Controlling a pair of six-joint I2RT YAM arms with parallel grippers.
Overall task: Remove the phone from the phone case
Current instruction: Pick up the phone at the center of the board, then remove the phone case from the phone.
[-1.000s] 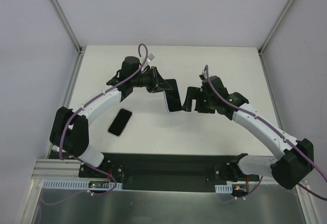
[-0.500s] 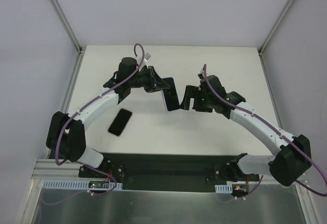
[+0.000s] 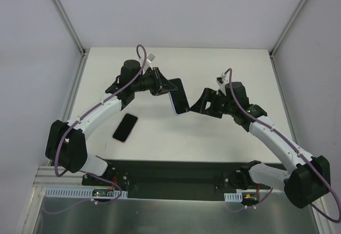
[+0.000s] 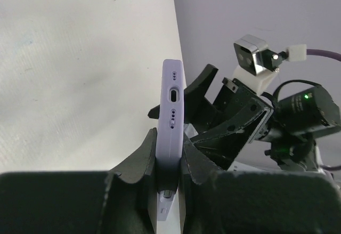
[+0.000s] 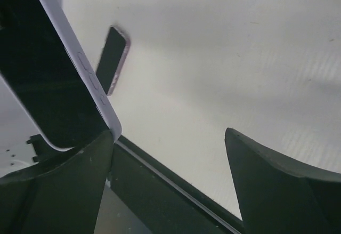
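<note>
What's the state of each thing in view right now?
left gripper: shut on the phone case, holding it off the table.
phone case: lavender, held on edge in the air.
phone: appears seated in the case, screen dark.
right gripper: open, one finger beside the case's corner, not clamped.
second phone: flat on the table, apart from both grippers.

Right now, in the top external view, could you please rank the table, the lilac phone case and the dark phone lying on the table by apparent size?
1. The table, by far.
2-3. The lilac phone case and the dark phone look alike; the case is held nearer the camera and tilted, so unranked.
</note>
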